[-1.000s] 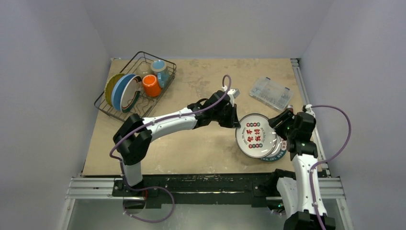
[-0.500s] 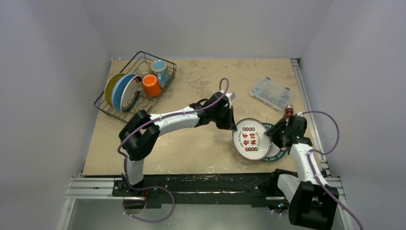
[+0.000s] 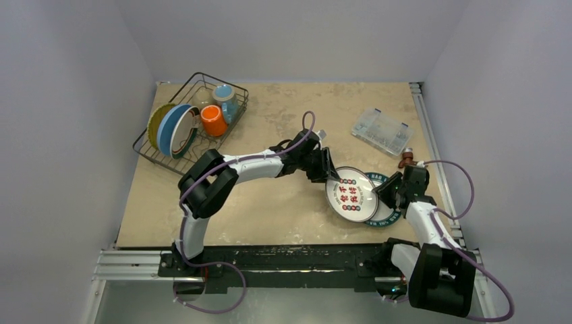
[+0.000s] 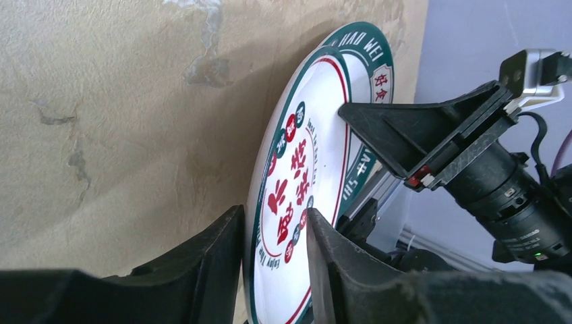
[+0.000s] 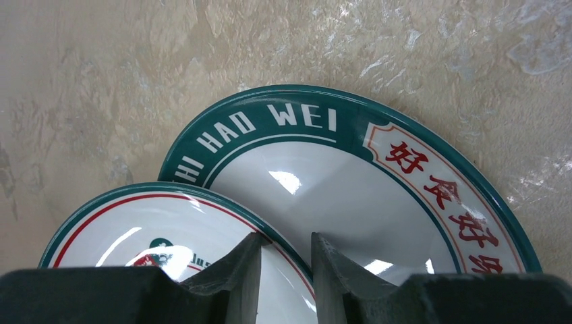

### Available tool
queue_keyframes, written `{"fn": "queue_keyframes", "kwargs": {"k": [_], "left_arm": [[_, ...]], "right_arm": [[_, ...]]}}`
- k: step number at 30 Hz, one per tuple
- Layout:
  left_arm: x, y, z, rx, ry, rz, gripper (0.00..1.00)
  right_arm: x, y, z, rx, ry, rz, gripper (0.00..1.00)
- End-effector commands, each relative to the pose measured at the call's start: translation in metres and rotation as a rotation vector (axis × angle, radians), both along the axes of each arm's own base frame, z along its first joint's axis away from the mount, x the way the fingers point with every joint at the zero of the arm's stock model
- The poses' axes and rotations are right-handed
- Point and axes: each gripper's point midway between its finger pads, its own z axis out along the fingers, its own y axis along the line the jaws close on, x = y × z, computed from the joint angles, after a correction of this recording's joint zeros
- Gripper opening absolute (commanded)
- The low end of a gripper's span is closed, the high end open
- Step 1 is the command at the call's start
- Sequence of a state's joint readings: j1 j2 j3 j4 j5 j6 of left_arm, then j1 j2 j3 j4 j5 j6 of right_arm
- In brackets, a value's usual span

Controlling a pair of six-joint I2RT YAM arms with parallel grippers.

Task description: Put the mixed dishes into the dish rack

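Your left gripper (image 4: 275, 216) sits spread around the red-lettered plate (image 3: 351, 198)'s rim. Your right gripper (image 5: 287, 243) straddles the opposite rim, grip unclear. The plate leans on 1 bigger plate (image 5: 337, 196), far from the rack (image 3: 202, 74).

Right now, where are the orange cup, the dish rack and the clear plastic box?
orange cup (image 3: 214, 122): top view, on its side.
dish rack (image 3: 206, 144): top view, on its wire floor.
clear plastic box (image 3: 382, 131): top view, on its lid.
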State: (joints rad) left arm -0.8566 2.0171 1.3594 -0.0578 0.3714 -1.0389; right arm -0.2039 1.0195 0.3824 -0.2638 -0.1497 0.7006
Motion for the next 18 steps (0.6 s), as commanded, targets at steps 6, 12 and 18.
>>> {"fn": "queue_keyframes", "kwargs": {"k": [6,12,18], "left_arm": [[-0.019,-0.027,0.023,-0.125,-0.004,-0.078,0.35],[-0.025,-0.025,0.023,-0.100,-0.013,-0.118,0.17],[-0.022,-0.006,0.049,-0.030,-0.127,-0.162,0.00]], "right_arm": [[-0.001,0.020,0.003,0.097,-0.028,0.027,0.26],[0.005,0.019,0.014,0.086,-0.067,0.036,0.26],[0.012,0.016,0.030,0.048,-0.139,0.055,0.32]]}}
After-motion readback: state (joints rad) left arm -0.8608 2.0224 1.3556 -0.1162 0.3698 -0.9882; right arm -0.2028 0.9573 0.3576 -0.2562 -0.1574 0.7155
